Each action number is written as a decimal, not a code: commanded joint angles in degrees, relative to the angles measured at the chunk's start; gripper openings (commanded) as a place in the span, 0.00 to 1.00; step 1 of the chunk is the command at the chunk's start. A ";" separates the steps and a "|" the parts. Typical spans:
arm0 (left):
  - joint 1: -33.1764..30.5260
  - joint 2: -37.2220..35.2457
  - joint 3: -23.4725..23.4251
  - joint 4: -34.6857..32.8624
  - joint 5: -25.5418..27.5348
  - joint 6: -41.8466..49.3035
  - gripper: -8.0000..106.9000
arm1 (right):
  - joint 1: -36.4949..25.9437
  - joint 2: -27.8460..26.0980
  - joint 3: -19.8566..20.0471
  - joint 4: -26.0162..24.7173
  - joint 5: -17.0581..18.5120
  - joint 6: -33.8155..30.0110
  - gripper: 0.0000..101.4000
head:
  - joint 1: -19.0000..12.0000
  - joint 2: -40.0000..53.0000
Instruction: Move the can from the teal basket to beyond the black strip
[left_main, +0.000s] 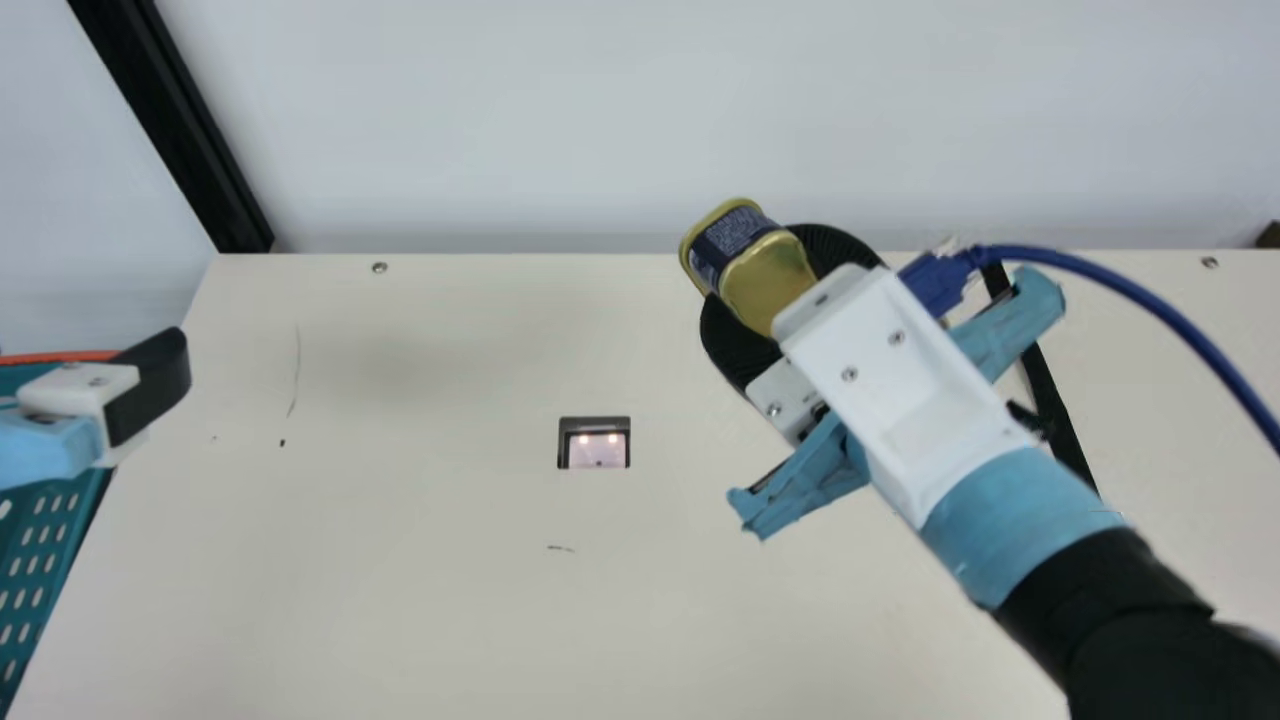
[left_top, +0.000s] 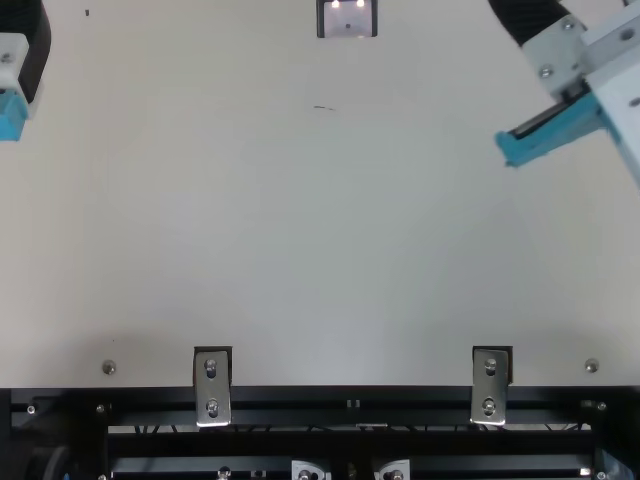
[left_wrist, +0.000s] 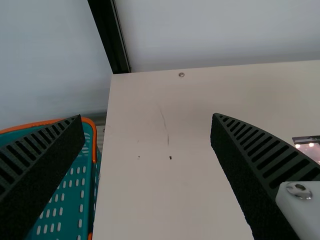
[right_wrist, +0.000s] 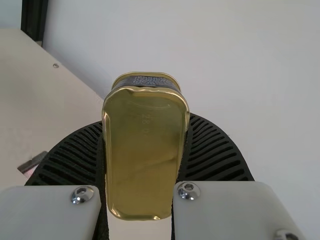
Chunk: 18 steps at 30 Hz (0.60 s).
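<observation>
Right pincer grips the can; main view adds black strip.

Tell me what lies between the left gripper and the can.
In the main view, the straight stretch from left gripper to can crosses cream table with a thin mark.

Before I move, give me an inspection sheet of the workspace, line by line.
Surface: cream table, dark marks, screws
Job's things: can held aloft, short of black strip; teal basket at left edge
Clutter: small dark-framed panel mid-table
Left gripper: jaws apart
Right gripper: jaws closed on can
Cables: blue cable arching off right gripper
Surroundings: pale wall, black post
</observation>
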 joint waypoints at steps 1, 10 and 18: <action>0.00 0.00 0.00 0.00 0.00 0.00 0.85 | -5.23 -0.35 -0.76 -0.91 10.04 -0.88 0.00 | 0.19 -1.60; 0.00 0.00 0.00 0.00 0.00 0.00 0.85 | -17.61 -4.88 -6.01 -20.63 27.37 12.08 0.00 | -0.92 -12.52; 0.00 0.00 0.00 0.00 0.00 0.00 0.85 | -19.65 -9.19 -11.32 -35.49 38.96 25.01 0.00 | -3.06 -21.42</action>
